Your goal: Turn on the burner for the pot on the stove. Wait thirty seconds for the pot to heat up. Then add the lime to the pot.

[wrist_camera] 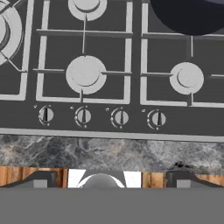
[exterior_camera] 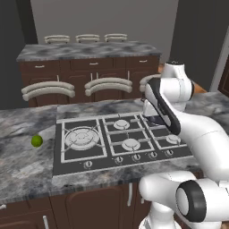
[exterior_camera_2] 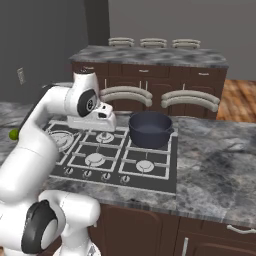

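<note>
A flat black gas stove (exterior_camera_2: 117,155) with 5 silver burner caps and pale grey grates sits in a mottled grey stone counter (exterior_camera_2: 215,165) above dark brown cabinets. A wide, round, dark blue-black pot (exterior_camera_2: 150,128) with a paler rim and small side handles stands on the back right burner in the right base view. In the hand view the pot (wrist_camera: 192,15) shows as a dark curve at the top right corner.

A small, round, yellow-green lime (exterior_camera: 36,141) lies on the grey counter to the left of the stove, apart from its edge and well apart from the pot. In the right base view, most of the lime (exterior_camera_2: 13,134) shows beside the white arm.

The white arm reaches over the middle of the stove, with the hand pointing down. In the hand view, the gripper (wrist_camera: 105,179) has its 2 dark fingertips (wrist_camera: 41,178) set far apart at the bottom of the picture, jaws spread wide with nothing between them. The camera looks down on a row of 4 small round knobs (wrist_camera: 83,116) along the front strip of the stove, with the counter edge just below them. The gripper hangs above this front edge, touching neither knobs nor pot.

Behind the stove, pale curved chair backs (exterior_camera: 108,84) line up against a second counter (exterior_camera: 89,50) with the same grey stone top.
</note>
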Tool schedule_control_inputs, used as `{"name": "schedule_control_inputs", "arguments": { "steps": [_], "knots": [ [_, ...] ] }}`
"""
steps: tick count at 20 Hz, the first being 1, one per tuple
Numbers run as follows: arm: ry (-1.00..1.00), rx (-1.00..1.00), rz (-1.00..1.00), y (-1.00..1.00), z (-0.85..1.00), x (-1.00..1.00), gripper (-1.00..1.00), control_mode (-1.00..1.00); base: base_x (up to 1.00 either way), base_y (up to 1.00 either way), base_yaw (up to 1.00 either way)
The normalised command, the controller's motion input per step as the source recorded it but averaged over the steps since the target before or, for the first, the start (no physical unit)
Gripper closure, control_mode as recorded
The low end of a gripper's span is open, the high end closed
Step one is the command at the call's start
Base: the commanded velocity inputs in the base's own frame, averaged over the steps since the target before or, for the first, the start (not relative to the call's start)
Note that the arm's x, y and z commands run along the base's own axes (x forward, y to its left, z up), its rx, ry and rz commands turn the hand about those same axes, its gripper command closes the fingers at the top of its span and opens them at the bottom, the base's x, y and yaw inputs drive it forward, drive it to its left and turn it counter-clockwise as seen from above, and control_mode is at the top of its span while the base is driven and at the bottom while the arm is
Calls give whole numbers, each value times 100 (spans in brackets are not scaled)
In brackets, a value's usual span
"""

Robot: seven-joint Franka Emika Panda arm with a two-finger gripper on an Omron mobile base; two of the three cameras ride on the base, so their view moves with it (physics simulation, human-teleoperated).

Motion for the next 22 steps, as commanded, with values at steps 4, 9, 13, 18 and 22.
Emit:
{"name": "schedule_control_inputs", "arguments": {
  "steps": [4,9,13,18,22],
  "knots": [
    [17,-1,0,-33,-47,0,-100,-100,0,0,0],
    [9,0,1,-6,-54,-5,-100,-100,0,0,0],
    [0,-3,3,7,-13,-13,-100,-100,0,0,0],
    [0,-3,1,3,-14,0,-100,-100,0,0,0],
    [0,-5,0,0,-20,0,-100,-100,0,0,0]
  ]
}}
